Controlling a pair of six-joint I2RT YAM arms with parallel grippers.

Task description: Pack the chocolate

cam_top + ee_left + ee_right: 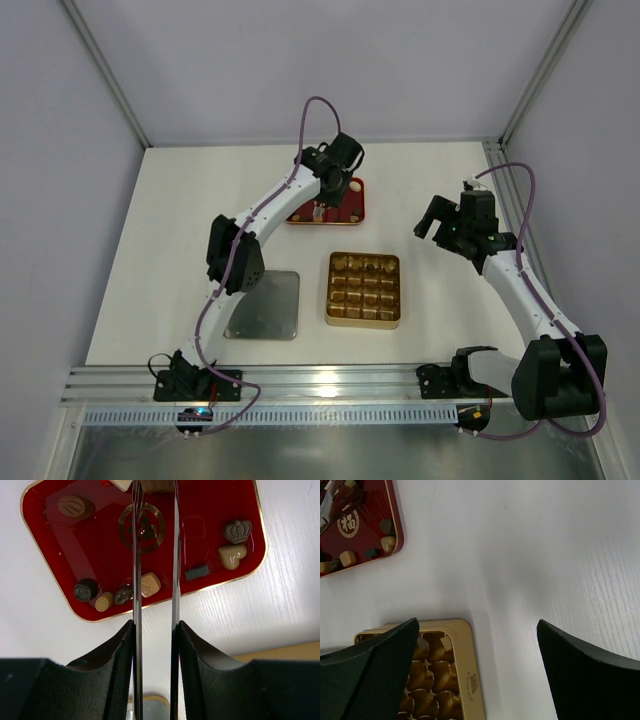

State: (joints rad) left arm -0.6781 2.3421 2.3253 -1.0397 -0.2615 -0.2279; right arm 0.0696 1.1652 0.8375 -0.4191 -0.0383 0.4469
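The red tray [356,213] lies at the back centre and holds several loose chocolate pieces: a brown oval [75,506], a crown shape [237,530], a cream heart [231,556], a tan square [150,584] and a dark round [86,589]. My left gripper [155,625] is shut on thin metal tongs [137,580] that reach over the tray. A light brown piece [157,485] sits between the tong tips at the frame's top edge. My right gripper [477,625] is open and empty, above the table to the right of the gold grid tray [470,670].
The gold tray [364,322] lies mid-table, with a pale piece [445,642] in a corner compartment. A flat grey metal plate [263,305] lies to its left. The enclosure walls stand at the back and sides, and a rail runs along the near edge.
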